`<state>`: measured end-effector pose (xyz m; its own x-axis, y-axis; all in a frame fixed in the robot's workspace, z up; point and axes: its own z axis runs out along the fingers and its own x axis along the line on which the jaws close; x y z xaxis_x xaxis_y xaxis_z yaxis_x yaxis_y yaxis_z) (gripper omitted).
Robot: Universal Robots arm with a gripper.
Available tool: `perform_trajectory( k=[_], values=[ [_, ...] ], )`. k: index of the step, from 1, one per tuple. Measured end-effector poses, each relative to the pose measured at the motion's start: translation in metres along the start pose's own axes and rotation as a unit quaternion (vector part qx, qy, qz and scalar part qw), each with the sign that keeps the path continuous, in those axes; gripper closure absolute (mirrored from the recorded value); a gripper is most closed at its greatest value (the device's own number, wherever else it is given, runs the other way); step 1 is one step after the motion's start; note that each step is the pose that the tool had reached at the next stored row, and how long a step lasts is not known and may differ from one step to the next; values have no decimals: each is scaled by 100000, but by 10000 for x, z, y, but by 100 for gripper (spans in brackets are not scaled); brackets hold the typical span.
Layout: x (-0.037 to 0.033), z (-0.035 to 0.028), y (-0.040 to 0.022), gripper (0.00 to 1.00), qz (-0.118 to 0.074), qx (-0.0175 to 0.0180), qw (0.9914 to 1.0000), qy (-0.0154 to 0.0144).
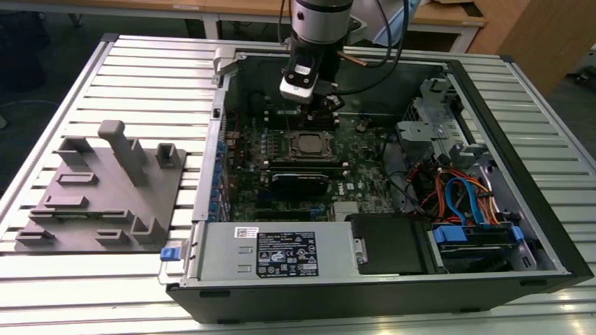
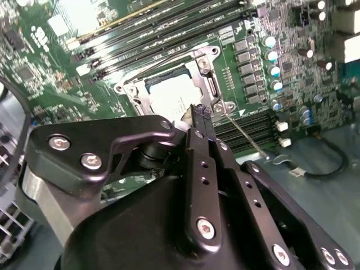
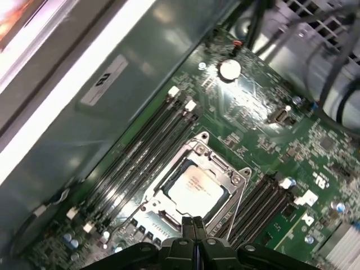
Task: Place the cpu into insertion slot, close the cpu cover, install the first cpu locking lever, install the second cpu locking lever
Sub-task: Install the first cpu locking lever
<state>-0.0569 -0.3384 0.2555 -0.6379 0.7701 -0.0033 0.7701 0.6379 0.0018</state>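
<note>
arm (image 1: 319, 28): upright, reaching straight down into the open computer case (image 1: 521, 132) on the desk (image 1: 139, 77).
gripper (image 3: 194, 224): jaws pressed together, holding nothing. Its tips are just beside one corner of the insertion slot (image 3: 170, 179); contact cannot be told.
cpu (image 3: 194, 188): seated flat inside the insertion slot.
cpu cover (image 3: 218, 164): lying down over the edges of the cpu.
locking lever (image 2: 244, 138): thin wire running out from that corner of the insertion slot, beside the tips.
</note>
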Motion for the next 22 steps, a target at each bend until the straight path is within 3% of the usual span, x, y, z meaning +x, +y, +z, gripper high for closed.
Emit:
perform_trajectory(
  k=[6, 14, 17, 22],
  values=[
    [0, 1, 0, 89, -4696, -17, 99890, 10],
    [36, 2, -43, 89, -6508, -206, 99788, -155],
    [36, 6, -44, 89, -8940, -218, 99599, -154],
    [36, 11, -44, 89, -13107, -261, 99137, -162]
  ],
)
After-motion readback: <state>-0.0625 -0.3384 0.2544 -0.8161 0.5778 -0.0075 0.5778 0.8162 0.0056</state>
